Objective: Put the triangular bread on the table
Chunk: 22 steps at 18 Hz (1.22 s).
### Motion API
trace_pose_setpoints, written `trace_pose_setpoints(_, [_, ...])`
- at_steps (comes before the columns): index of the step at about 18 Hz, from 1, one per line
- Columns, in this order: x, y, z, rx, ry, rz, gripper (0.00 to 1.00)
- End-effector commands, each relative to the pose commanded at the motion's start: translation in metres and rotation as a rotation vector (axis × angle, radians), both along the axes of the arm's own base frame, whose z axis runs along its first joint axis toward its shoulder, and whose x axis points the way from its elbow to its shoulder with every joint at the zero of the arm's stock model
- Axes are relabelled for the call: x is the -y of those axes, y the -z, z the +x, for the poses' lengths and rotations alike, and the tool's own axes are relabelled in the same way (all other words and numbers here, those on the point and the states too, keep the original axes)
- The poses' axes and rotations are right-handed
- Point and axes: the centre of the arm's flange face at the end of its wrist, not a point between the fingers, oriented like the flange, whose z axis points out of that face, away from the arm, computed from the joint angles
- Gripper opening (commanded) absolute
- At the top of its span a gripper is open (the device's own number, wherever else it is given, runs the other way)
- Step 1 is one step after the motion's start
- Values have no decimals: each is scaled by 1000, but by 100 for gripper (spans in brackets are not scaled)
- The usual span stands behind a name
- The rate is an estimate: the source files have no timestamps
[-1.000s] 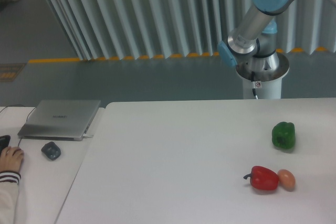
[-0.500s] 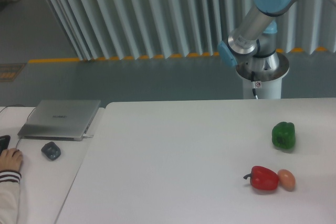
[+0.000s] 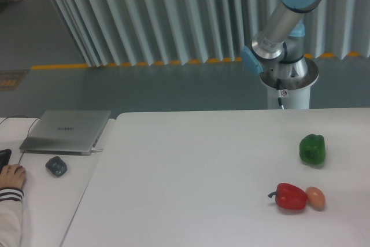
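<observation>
Fixed camera view. The white table point(image 3: 191, 172) fills the lower part of the frame. On its right side sits a green bell pepper point(image 3: 312, 148). Nearer the front edge lies a red bell pepper point(image 3: 290, 196), stem pointing left, with a small tan egg point(image 3: 315, 197) touching its right side. The two peppers are apart from each other.

The triangular bread does not appear anywhere in this view; its position cannot be told.

The robot arm point(image 3: 283, 21) rises from a white pedestal base point(image 3: 288, 88) behind the table's far edge and runs out of frame at the upper right. The gripper is outside the frame, so the state of its fingers cannot be told.

To the left, an adjoining white desk point(image 3: 40, 195) carries a closed grey laptop point(image 3: 66, 131), a dark computer mouse point(image 3: 56, 166), and a person's hand point(image 3: 11, 176) at the left edge.
</observation>
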Motion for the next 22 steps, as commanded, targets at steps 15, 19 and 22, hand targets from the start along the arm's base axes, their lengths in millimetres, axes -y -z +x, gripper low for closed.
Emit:
trace_pose_setpoints(15, [-55,-72,132,148,313,-48,23])
trace_pose_setpoints(19, [-130,-69,221,195,294,-71,23])
trace_pose_setpoints(22, [-151,-64,247,208,290,-78,23])
